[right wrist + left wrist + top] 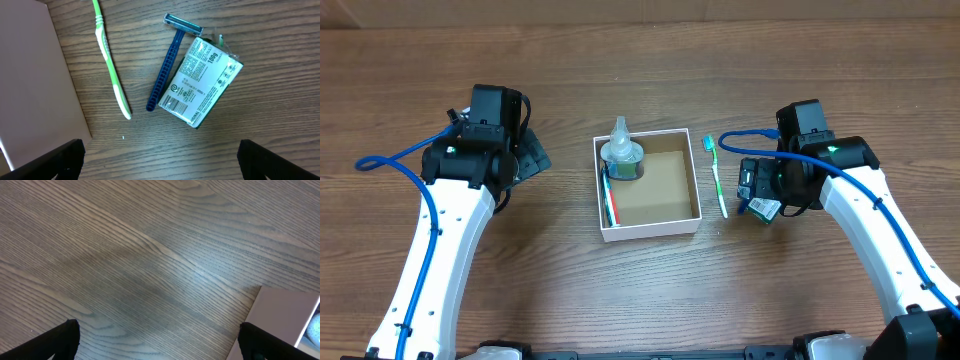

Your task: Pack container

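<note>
The brown wood-grain table (pixel 640 300) carries two white arms with black grippers. The left arm (pixel 450 240) reaches up from the near edge, and its left gripper (pixel 157 340) hangs over bare wood just left of the box, its fingers spread wide with nothing between them. The right arm (pixel 880 230) bends inward, and the right gripper (pixel 160 157) is likewise spread wide and empty above the loose items.

One shallow square cardboard container (pixel 650 231) sits at the table's centre; it has white walls and a plain brown floor. Inside it, at the far left corner, stands one small clear bottle of green liquid (pixel 621 158), and one slim red-and-green stick (pixel 610 205) lies along the left wall.

To the right of the box lie one white-labelled packet (pixel 200 82), one green toothbrush (pixel 111 70) and one blue razor (pixel 167 65), which touches the packet
</note>
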